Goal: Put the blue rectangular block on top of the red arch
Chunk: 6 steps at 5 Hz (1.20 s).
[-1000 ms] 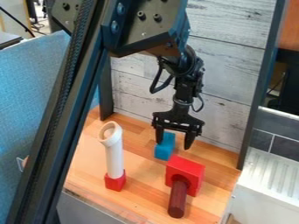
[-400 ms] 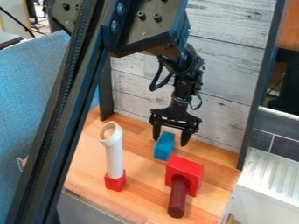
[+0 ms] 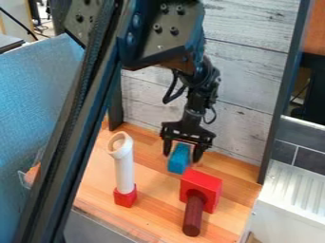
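Observation:
The black gripper (image 3: 183, 151) hangs over the back of the wooden surface, with its fingers apart on either side of the blue rectangular block (image 3: 179, 159). Some space shows between the block and the right finger. The block rests on the wood, just behind and slightly left of the red arch (image 3: 204, 181). A dark red cylinder (image 3: 193, 217) extends toward the front from the arch's opening.
Left of the arch, a white tube (image 3: 125, 168) stands upright at a small red block (image 3: 126, 196). Behind the work is a pale plank wall (image 3: 244, 80); a white ribbed surface (image 3: 295, 194) lies to the right.
The gripper has moved a little left and lower around the blue block, and its fingers look slightly closer together. The upper arm has shifted too. The blocks have not moved.

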Each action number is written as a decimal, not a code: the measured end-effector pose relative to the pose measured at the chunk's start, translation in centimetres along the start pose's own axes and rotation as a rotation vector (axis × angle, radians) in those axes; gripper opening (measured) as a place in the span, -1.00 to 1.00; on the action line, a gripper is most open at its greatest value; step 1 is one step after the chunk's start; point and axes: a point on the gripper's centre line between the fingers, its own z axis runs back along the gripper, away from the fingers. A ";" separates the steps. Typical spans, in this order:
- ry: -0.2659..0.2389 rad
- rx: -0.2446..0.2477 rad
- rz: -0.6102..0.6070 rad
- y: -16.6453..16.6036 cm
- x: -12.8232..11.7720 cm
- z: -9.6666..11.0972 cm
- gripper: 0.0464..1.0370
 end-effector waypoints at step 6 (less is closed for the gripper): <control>0.082 -0.225 0.270 -1.3 -3.4 6.7 0.08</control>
